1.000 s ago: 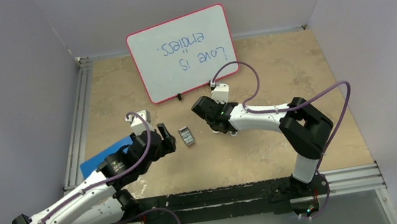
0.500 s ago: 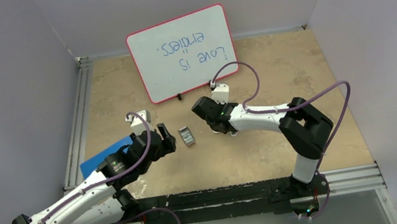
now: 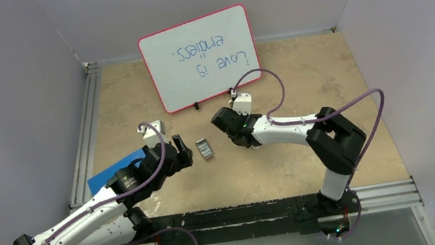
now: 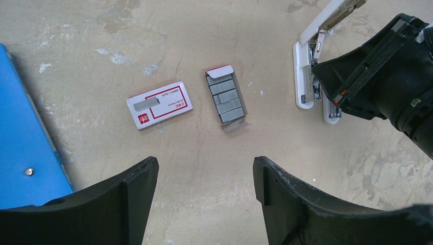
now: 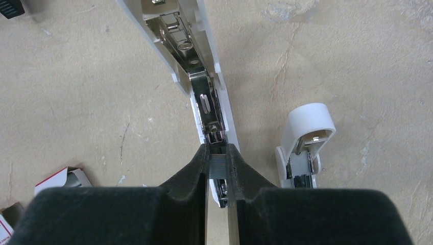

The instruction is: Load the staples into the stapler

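The left arm [image 3: 80, 224] and the right arm [image 3: 281, 129] are white tubes with chunky black joints. A thin purple cable [image 3: 383, 98] loops along each. Tiny dark screws dot the left one. The left claw [image 4: 204, 173] and right claw [image 5: 218, 153] have thick black fingers [image 4: 122, 204].

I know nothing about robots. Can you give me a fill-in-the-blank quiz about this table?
The left pincer hangs ____, holding nothing. The right pincer pinches a strip of staples over the long white ____. The small box beside the tray of staples is ____ and white. The flat folder lying far left is ____.
Missing words: open; stapler; red; blue.
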